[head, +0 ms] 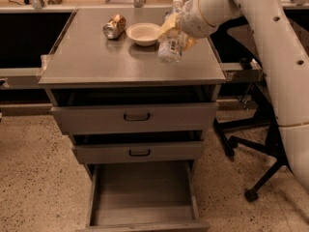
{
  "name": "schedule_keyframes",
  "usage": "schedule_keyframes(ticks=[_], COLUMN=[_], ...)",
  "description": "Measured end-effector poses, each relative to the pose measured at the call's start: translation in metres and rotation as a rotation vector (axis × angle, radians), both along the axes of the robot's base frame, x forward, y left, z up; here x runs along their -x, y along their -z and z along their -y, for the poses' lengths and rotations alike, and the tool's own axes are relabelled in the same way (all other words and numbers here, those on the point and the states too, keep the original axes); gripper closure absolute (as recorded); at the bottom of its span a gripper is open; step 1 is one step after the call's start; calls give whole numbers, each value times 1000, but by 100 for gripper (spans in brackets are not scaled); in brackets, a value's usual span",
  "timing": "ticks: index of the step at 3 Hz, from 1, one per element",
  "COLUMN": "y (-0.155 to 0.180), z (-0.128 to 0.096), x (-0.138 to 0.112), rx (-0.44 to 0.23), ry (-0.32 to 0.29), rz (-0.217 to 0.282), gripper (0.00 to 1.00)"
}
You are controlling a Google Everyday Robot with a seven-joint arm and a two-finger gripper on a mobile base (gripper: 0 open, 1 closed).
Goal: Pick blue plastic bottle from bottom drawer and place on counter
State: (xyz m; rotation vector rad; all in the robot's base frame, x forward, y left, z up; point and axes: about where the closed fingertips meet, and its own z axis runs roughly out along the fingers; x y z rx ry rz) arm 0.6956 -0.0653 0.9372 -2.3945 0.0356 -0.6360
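The blue plastic bottle [170,43] is a clear bottle with a white cap, tilted with the cap pointing away from me. It is over the right part of the counter [91,59], its base at or just above the surface. My gripper [173,27] is shut on the bottle around its middle, with yellowish fingers [167,24] on its side. The white arm reaches in from the upper right. The bottom drawer [142,190] is pulled out and its grey floor is bare.
A gold-brown can [114,26] lies on the back of the counter, next to a white bowl [144,33] just left of the bottle. The two upper drawers [135,116] stand slightly open. A black office chair base [251,149] stands on the floor to the right.
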Motion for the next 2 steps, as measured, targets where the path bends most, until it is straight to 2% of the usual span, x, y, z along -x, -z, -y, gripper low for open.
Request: schedule_keyframes(ticks=[1,2], y=[34,59], z=[30,46], x=[-27,-57], rx=[141,270], ry=[59,100], rz=[-120,-161], gripper=[81,58])
